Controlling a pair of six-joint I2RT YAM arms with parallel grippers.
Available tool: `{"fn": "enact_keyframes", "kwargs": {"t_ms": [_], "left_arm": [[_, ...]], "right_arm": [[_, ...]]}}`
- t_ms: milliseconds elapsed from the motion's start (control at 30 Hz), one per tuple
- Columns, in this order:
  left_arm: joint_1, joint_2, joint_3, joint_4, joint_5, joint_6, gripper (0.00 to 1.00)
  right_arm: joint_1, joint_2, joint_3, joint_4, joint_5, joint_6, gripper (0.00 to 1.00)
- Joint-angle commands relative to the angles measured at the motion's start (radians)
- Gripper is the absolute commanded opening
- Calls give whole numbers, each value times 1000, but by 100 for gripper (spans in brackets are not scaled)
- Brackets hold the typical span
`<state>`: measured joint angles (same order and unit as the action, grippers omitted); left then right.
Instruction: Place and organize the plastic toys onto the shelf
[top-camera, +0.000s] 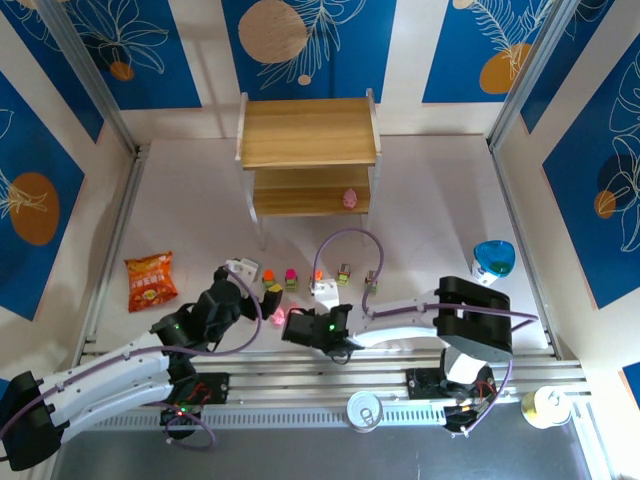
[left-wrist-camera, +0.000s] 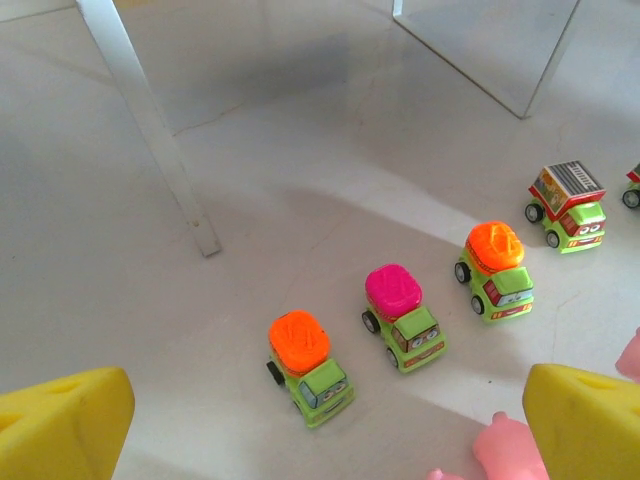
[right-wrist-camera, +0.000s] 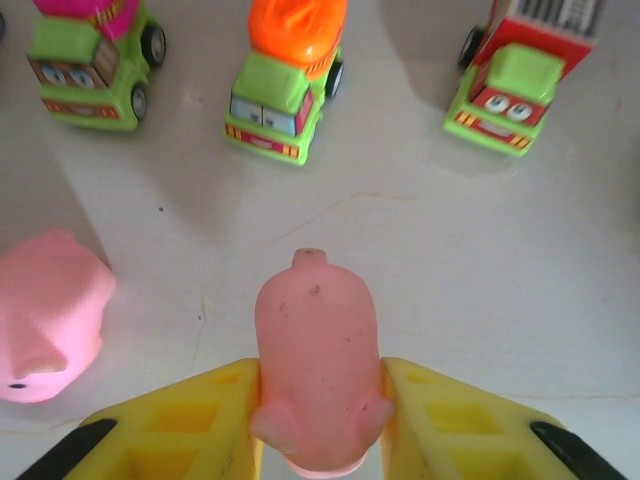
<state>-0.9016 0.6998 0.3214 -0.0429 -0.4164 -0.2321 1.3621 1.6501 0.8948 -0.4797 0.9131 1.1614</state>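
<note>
Two white-and-black arms with yellow fingers

The left arm (top-camera: 110, 380) and right arm (top-camera: 410, 320) have white shells, black joints and black bases (top-camera: 195, 390). Small green lights (top-camera: 331, 325) glow on both, and lilac cables (top-camera: 345, 235) loop off them. The left gripper (left-wrist-camera: 330, 425) has blocky yellow fingers (left-wrist-camera: 60, 425). The right gripper (right-wrist-camera: 320, 420) has yellow fingers (right-wrist-camera: 450, 430) with moulded hollows and black backing.
</note>
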Motion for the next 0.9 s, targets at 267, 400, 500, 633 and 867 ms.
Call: {"fn": "enact_keyframes", "kwargs": {"t_ms": [267, 400, 500, 633, 867], "left_arm": [[-8, 4, -1, 38, 39, 21, 100], [-8, 19, 1, 56, 71, 32, 100], [-8, 34, 1, 78, 102, 44, 100], [-8, 57, 6, 92, 127, 51, 100], [-8, 71, 10, 100, 137, 57, 100]], "right_arm": [[-45, -157, 51, -115, 77, -52, 32], [-90, -200, 70, -105, 76, -111, 32], [-125, -218, 93, -90, 76, -161, 32], [-172, -231, 130, -66, 65, -223, 32], [-262, -233, 196, -33, 33, -311, 32]]}}
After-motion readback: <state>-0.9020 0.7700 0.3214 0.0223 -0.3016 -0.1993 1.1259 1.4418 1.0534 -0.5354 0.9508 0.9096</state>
